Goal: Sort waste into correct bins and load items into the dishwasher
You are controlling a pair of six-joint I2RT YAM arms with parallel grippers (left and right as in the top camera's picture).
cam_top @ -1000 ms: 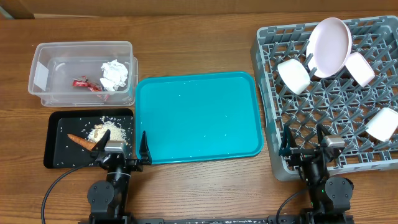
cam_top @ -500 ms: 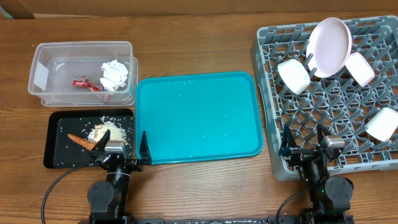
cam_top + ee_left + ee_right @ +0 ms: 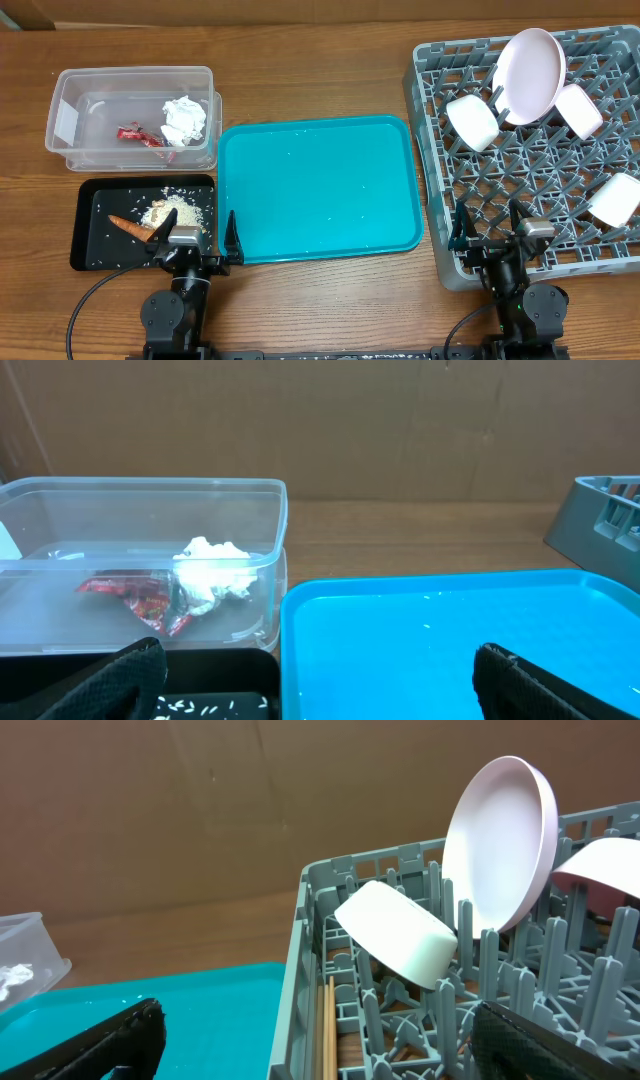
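The clear tub [image 3: 62, 118] at the back left holds a crumpled white tissue [image 3: 184, 120] and a red wrapper [image 3: 138, 135]; both also show in the left wrist view, tissue [image 3: 213, 570] and wrapper [image 3: 135, 595]. The black tray [image 3: 85, 245] holds a carrot piece [image 3: 130, 226] and rice scraps [image 3: 175, 211]. The grey dish rack [image 3: 432, 190] holds a pale pink plate [image 3: 532, 75], white dishes [image 3: 472, 121] and a cup [image 3: 614, 199]. Chopsticks [image 3: 328, 1030] lie inside the rack's left wall. My left gripper [image 3: 190, 243] is open and empty at the front. My right gripper [image 3: 492, 238] is open and empty over the rack's front edge.
A large teal serving tray [image 3: 318, 188] lies in the middle between the bins and the rack, with a few rice grains on it. A cardboard wall stands behind the table in both wrist views.
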